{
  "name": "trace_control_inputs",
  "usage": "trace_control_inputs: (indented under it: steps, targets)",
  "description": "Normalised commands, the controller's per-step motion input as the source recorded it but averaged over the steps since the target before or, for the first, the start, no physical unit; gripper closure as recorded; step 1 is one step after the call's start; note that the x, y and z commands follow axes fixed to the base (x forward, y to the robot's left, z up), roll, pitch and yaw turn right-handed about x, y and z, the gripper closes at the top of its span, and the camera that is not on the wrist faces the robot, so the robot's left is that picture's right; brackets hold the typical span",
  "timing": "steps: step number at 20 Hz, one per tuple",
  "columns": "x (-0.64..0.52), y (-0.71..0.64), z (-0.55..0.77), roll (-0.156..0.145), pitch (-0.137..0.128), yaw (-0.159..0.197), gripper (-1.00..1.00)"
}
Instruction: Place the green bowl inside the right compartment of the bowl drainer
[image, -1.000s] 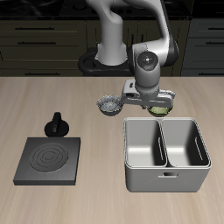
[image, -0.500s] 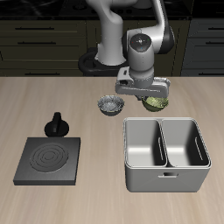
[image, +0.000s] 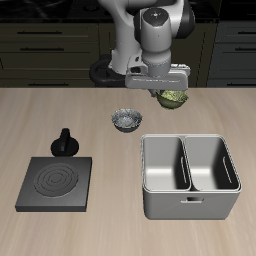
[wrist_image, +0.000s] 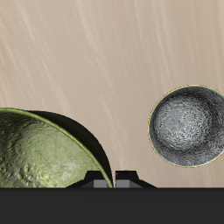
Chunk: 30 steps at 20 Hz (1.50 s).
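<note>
The green bowl (image: 173, 99) hangs in the air above the table, behind the bowl drainer (image: 190, 205), with my gripper (image: 166, 92) shut on its rim. In the wrist view the green bowl (wrist_image: 39, 150) fills much of the frame close to the fingers (wrist_image: 127, 178), its mottled inside showing. The bowl drainer is a grey metal tub with a middle wall, and both of its compartments hold nothing. It lies nearer the table's front edge than the gripper.
A grey-blue bowl (image: 126, 120) rests on the table beside the lifted green bowl; the wrist view shows this bowl (wrist_image: 185, 123) too. A flat black burner plate (image: 56, 184) lies near the front edge, with a small black object (image: 65, 143) behind it.
My gripper has risen and drifted toward the table's back, lifting the green bowl off the table. The grey-blue bowl and the drainer have stayed put.
</note>
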Motion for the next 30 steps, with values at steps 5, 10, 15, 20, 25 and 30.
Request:
trace_control_inputs:
  steps: [5, 10, 15, 20, 25, 30]
  targets:
    - [-0.08, -0.18, 0.54, -0.013, -0.067, 0.020, 1.00]
    - [-0.01, -0.17, 0.56, -0.010, -0.063, 0.010, 1.00]
    - [0.07, -0.03, 0.14, -0.016, 0.001, 0.033, 1.00]
    - [0.22, -0.04, 0.28, -0.017, -0.009, 0.036, 1.00]
    - [0.49, -0.03, 0.35, -0.022, 0.020, 0.041, 1.00]
    - [0.34, 0.03, 0.17, 0.003, 0.013, 0.026, 1.00]
